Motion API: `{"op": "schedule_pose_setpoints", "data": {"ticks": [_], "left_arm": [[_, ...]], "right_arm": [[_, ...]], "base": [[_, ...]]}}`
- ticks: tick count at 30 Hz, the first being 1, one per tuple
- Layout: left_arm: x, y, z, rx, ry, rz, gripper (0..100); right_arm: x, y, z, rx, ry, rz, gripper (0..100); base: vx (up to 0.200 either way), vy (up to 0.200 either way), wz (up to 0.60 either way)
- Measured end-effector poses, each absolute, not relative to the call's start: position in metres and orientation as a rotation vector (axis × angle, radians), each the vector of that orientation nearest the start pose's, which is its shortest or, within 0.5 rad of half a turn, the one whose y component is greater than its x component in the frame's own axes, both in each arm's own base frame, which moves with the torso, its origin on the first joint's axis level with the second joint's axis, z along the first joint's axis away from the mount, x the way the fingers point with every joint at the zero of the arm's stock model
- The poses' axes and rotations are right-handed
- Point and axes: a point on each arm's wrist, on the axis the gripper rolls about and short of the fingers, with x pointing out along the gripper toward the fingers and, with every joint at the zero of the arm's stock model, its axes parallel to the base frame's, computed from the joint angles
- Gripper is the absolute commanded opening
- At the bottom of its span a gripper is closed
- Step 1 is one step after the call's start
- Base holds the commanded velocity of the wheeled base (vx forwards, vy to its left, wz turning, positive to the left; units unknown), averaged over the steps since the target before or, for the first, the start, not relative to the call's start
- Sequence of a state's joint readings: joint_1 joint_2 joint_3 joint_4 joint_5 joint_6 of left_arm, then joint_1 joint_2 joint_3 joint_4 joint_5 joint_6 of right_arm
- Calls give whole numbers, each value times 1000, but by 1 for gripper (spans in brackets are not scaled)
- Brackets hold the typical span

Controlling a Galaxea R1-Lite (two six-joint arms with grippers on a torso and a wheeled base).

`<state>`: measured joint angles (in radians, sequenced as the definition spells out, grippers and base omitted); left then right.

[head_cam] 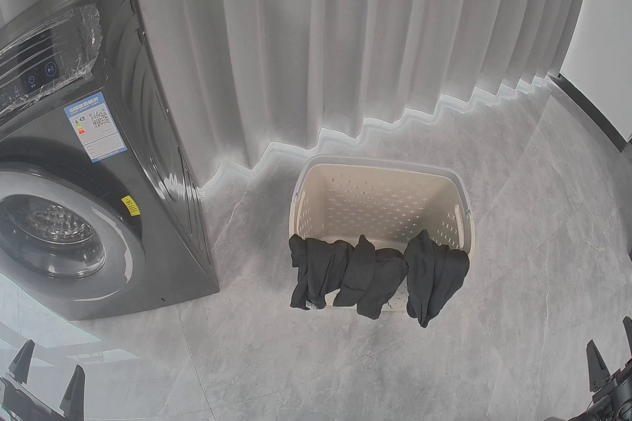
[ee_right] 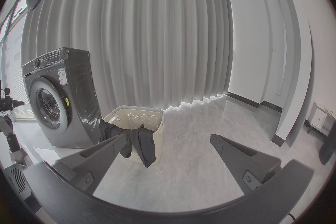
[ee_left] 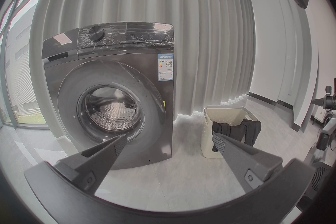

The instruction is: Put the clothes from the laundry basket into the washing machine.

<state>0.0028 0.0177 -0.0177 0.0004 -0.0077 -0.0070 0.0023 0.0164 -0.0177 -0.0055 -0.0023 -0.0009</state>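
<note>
- Over on the left of the head view, the washing machine (head_cam: 99,231): dark grey, front-loading, standing on the pale stone-look floor (head_cam: 329,363), round porthole facing this way, shiny drum visible inside.
- Up top, a control panel (head_cam: 46,60) wrapped in crinkled clear film (with a round dial (ee_left: 96,33) under it, seen from the left wrist), a printed label (head_cam: 95,126) on the front, a small yellow sticker (head_cam: 130,205) lower down.
- Just beside the machine, on its right and not touching it: the laundry basket (head_cam: 385,166), cream plastic, upright on the floor, walls pierced with little cross-shaped holes.
- And there, the clothes (head_cam: 375,274): dark garments slung over the basket's near rim, hanging down the outside of the front wall. Number of pieces impossible to tell.
- Left gripper (head_cam: 51,370) low in the near left corner, in front of the machine, fingers spread wide apart, nothing between them. Well apart from the basket.
- Right gripper (head_cam: 611,343) low in the near right corner, likewise gaping, likewise empty. Well apart from the clothes too.
- Behind it all, a grey pleated curtain (head_cam: 342,14) dropping to the floor, a bright strip of light along its hem.
- Far right, a white wall (head_cam: 605,34) with dark skirting at its foot.
</note>
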Motion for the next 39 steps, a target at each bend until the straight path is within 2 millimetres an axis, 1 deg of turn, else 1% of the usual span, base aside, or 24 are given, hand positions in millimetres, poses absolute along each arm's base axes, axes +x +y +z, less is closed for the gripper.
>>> {"op": "schedule_pose_setpoints", "data": {"ticks": [3,12,26,32,39], "left_arm": [[-23,0,81,-7,0,-5,100],[-23,0,81,-7,0,-5,100],[-23,0,81,-7,0,-5,100],[-23,0,81,-7,0,-5,100],[-23,0,81,-7,0,-4,100]], "right_arm": [[-23,0,81,-1,-7,1,100],[-23,0,81,-1,-7,1,100],[-23,0,81,-1,-7,1,100],[-23,0,81,-1,-7,1,100],[-23,0,81,-1,-7,1,100]], "base": [[0,0,0],[0,0,-600],[0,0,0],[200,0,0],[0,0,0]]}}
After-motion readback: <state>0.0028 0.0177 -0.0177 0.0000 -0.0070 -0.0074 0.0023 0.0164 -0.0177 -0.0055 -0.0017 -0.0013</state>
